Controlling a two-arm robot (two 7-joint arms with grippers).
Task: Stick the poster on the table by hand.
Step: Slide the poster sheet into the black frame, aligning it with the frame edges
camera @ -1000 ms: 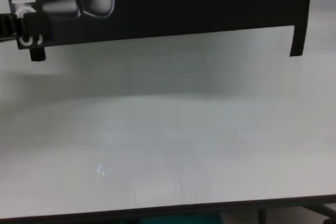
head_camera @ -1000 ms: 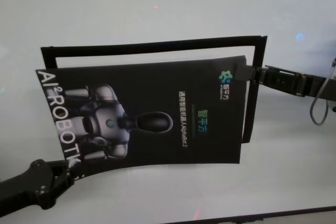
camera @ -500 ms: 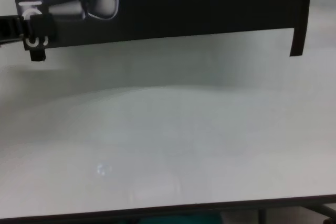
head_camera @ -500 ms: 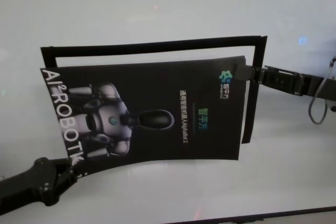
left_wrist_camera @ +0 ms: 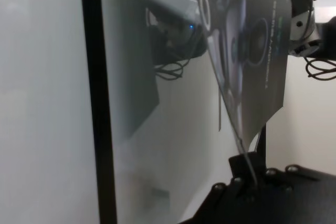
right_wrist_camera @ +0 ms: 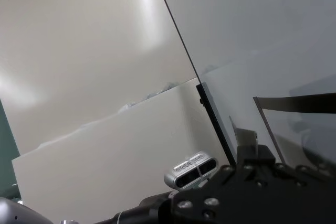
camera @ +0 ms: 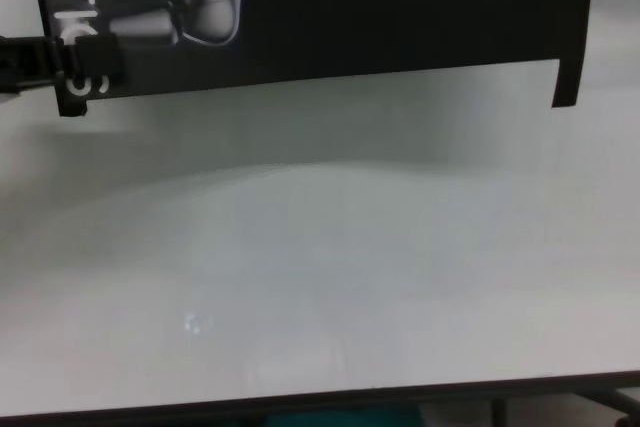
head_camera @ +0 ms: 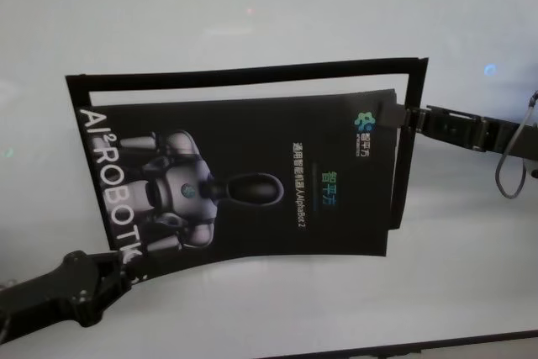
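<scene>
The poster (head_camera: 252, 182), a black glossy sheet with a grey-white robot picture and white letters, hangs slightly bowed just above the white table (head_camera: 252, 6). My left gripper (head_camera: 120, 265) is shut on its near left corner, also seen in the chest view as the left gripper (camera: 85, 62) on the poster (camera: 400, 17). My right gripper (head_camera: 392, 115) is shut on the far right corner. In the left wrist view the poster (left_wrist_camera: 252, 51) runs edge-on out of the left gripper (left_wrist_camera: 251, 174).
Narrow black strips form a frame on the table behind and to the right of the poster: a far strip (head_camera: 244, 73) and a right strip (head_camera: 408, 149). The table's dark near edge (camera: 300, 402) lies well in front.
My left gripper has carried the poster's left end to the right, toward the frame's left corner. The right gripper has barely moved.
</scene>
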